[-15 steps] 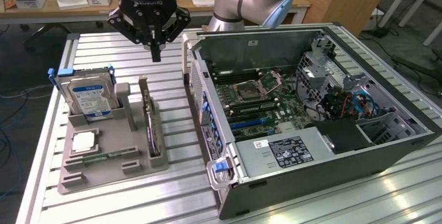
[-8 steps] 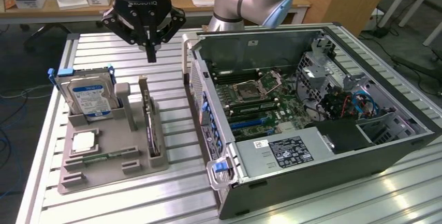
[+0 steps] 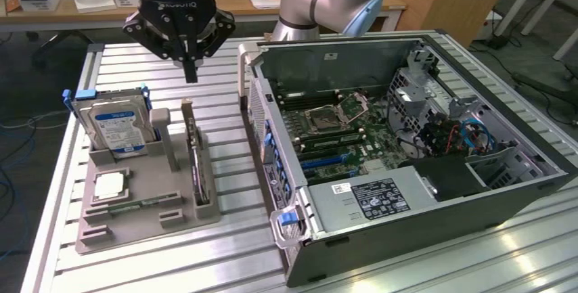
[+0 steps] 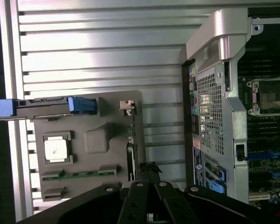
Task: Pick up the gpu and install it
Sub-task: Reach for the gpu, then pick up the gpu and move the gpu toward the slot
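The gpu point(image 3: 193, 152) is a thin dark card standing on its long edge in a slot of the grey holder tray point(image 3: 135, 222), on the side of the tray nearest the computer case. In the wrist view the gpu point(image 4: 129, 158) appears edge-on, with its silvery bracket end point(image 4: 127, 106) at one end. My gripper point(image 3: 191, 71) hangs above the far end of the card, well clear of it, its fingers pressed together and holding nothing. The closed fingertips of my gripper point(image 4: 149, 168) sit just beside the card's edge in the wrist view.
A silver hard drive point(image 3: 113, 127) with a blue-white label stands upright in the tray. A square processor point(image 3: 108, 185) lies flat there and a green memory stick point(image 3: 135, 205) stands on its long edge. The open computer case point(image 3: 407, 171), motherboard point(image 3: 343, 130) exposed, stands at the exterior view's right on the slatted metal table point(image 3: 226, 239).
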Controlling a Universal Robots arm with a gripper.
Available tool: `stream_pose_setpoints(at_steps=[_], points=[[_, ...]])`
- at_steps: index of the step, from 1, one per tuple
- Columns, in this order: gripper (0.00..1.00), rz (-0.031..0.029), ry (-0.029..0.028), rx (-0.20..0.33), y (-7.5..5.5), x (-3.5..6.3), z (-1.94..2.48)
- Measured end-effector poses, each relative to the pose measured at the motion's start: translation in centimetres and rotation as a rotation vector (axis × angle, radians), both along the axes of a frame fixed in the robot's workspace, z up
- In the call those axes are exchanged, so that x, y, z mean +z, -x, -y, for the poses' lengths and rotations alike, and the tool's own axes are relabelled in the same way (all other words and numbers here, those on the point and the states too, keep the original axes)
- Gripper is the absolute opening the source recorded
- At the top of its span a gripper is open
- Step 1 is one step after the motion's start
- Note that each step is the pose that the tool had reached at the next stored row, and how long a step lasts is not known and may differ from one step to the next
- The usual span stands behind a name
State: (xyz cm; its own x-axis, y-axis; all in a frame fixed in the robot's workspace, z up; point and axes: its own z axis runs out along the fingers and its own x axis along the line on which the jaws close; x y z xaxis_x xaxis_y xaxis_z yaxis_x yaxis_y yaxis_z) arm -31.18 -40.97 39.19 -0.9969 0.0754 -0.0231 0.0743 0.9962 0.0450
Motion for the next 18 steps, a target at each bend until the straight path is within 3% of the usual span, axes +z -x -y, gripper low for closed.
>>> stream_pose_setpoints(at_steps=[6, 10, 18], points=[[0.1, -0.0005, 0.0, -0.001, 0.65, -0.02, 0.05], [0.1, -0.0004, 0.0, -0.001, 0.66, -0.02, 0.3], [0.1, -0.0004, 0.0, -0.001, 0.66, -0.02, 0.39]])
